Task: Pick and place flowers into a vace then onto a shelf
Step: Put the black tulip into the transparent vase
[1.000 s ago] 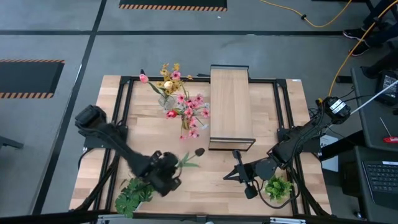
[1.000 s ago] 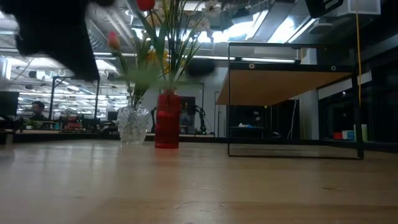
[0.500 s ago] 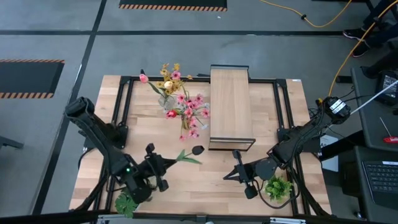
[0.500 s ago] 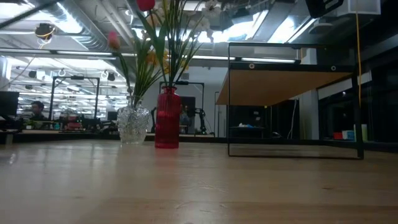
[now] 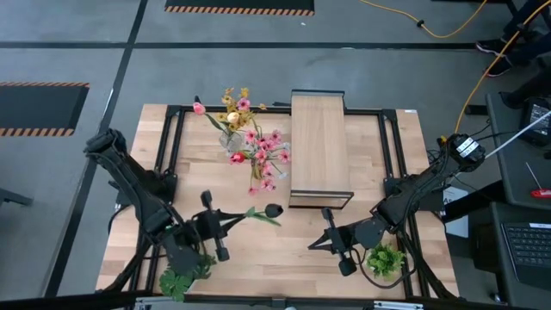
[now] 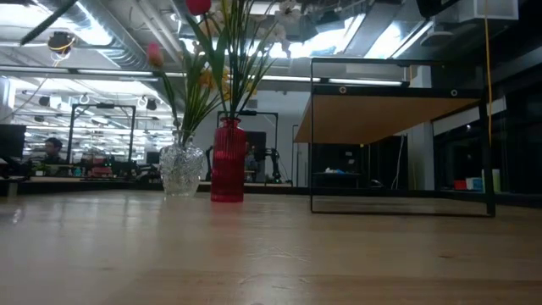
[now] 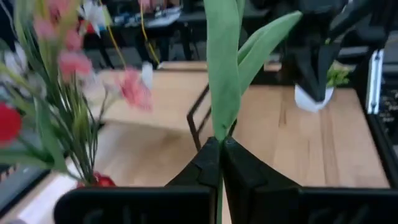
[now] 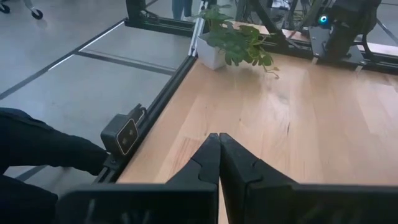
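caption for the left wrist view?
Left gripper shut on a green flower stem, bouquet beside, shelf ahead.

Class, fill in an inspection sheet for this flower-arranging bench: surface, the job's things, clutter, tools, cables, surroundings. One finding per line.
Surface: wooden table, dark frame rails along its edges.
Job's things: flowers bunched in a clear vase and a red vase; shelf beside them, nothing on top.
Clutter: leafy plants at both near corners.
Tools: left tool shut on one flower stem; right tool shut, holding nothing, well above the near table.
Cables: yellow cable on the floor.
Surroundings: grey floor, laptop on a side bench.
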`<move>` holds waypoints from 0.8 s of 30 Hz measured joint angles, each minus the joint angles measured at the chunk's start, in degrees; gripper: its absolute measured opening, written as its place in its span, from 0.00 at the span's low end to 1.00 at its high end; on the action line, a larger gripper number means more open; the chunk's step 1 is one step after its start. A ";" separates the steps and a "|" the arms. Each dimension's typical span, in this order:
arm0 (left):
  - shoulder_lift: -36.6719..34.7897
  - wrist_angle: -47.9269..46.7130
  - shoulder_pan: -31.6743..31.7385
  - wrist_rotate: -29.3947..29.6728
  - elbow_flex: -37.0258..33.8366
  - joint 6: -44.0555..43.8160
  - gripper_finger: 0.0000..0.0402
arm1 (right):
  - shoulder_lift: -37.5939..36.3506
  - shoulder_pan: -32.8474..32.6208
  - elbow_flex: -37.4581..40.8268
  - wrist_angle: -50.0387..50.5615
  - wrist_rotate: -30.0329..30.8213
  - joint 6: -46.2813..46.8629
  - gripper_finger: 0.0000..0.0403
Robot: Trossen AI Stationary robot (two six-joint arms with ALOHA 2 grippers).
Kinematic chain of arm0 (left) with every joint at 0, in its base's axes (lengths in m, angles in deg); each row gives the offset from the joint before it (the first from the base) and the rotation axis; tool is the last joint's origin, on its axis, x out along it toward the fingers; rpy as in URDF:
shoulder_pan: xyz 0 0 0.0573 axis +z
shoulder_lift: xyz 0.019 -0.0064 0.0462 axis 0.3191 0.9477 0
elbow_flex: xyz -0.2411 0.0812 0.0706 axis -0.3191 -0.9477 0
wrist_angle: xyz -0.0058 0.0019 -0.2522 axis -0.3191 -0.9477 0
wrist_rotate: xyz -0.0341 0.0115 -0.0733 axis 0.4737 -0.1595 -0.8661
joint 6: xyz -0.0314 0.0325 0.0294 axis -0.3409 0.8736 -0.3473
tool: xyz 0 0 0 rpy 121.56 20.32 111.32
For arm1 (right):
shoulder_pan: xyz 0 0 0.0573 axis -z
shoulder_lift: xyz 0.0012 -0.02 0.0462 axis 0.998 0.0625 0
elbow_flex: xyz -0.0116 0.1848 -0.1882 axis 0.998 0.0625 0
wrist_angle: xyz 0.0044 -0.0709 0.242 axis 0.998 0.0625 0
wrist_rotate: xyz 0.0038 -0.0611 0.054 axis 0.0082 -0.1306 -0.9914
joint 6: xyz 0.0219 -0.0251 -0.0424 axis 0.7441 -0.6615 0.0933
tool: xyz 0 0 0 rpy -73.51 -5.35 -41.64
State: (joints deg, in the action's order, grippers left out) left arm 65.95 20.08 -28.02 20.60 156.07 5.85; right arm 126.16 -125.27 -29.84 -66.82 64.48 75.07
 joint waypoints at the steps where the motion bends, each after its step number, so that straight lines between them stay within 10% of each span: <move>1: -0.48 1.52 0.00 0.09 0.01 2.07 0.01 | 0.00 0.00 0.00 -0.02 0.00 0.00 0.01; 8: -4.52 11.78 0.32 5.31 0.06 20.59 0.01 | 0.00 0.00 0.00 -0.02 0.00 -0.02 0.01; 17: -14.21 15.07 2.99 7.21 -8.77 22.05 0.01 | 0.00 0.00 0.00 -0.09 -0.01 -1.35 0.01; 24: -23.10 35.08 7.38 -5.17 -20.59 38.17 0.01 | 0.00 -0.01 0.00 -0.08 0.00 -4.17 0.01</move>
State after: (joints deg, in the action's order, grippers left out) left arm 42.85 55.16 -20.65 15.42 135.49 44.02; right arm 126.16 -125.28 -29.84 -66.90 64.48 70.90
